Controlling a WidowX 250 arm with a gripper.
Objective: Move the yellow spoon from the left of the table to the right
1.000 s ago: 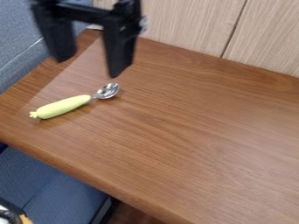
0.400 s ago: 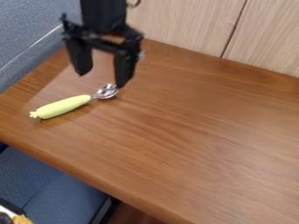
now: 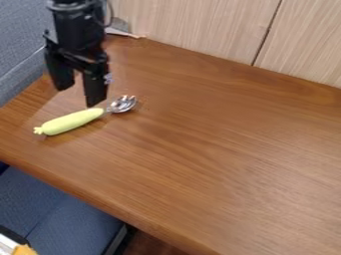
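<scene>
Ops: What changed?

Arm: My black two-finger gripper (image 3: 78, 97) has dropped away from the camera toward the brown wood-grain table (image 3: 220, 149). Last bit was a shift left: it was up by the metal bowl end, now it's above the handle side. The yellow-handled spoon with the shiny metal bowl (image 3: 70, 121) hasn't budged.

Ops: Meaning for the task?

Arm: Approach looks close to done, carry not started. Spoon still flat on the left part of the table, handle toward the near left edge, bowl pointing up and right. I read this as lining up for a handle grasp.

Ops: Gripper state?

Arm: Open, wide gap between the fingers, nothing in it. One fingertip sits just by the handle near the neck in view. Contact or hovering, can't tell.

Ops: Next?

Arm: Probably get the fingers either side of the handle, go lower, close, lift, take it right.

Ops: Risks?

Arm: Handle is rounded, might roll if one finger lands on it first. Gripping off-centre could let it swing on the lift.
</scene>
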